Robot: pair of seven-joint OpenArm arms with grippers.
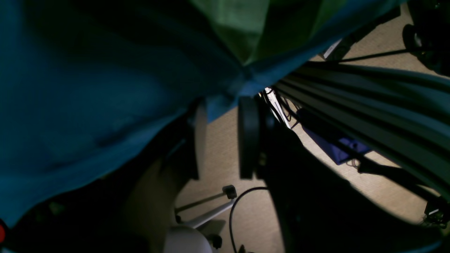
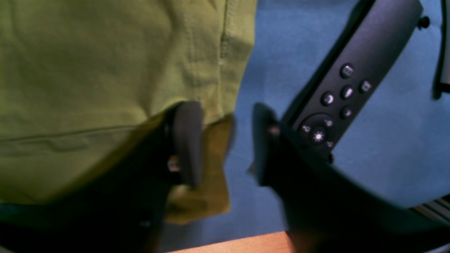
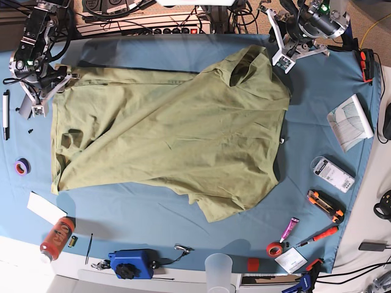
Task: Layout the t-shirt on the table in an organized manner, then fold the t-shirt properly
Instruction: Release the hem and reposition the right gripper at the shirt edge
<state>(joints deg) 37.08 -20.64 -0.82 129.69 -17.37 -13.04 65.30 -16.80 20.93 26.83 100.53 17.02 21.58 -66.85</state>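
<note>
We see the t-shirt (image 3: 171,140) spread crumpled across the middle of the counter (image 3: 183,210), one sleeve trailing toward its near edge, so laying it out is, we judge, not finished. At the far-left corner the right gripper (image 2: 221,140) has its jaws parted astride the shirt's hem, one finger (image 2: 188,140) on the cloth, probably to tug it flat. At the far-right corner the left gripper (image 3: 287,52) sits by the collar; we cannot tell whether its jaws hold anything.
</note>
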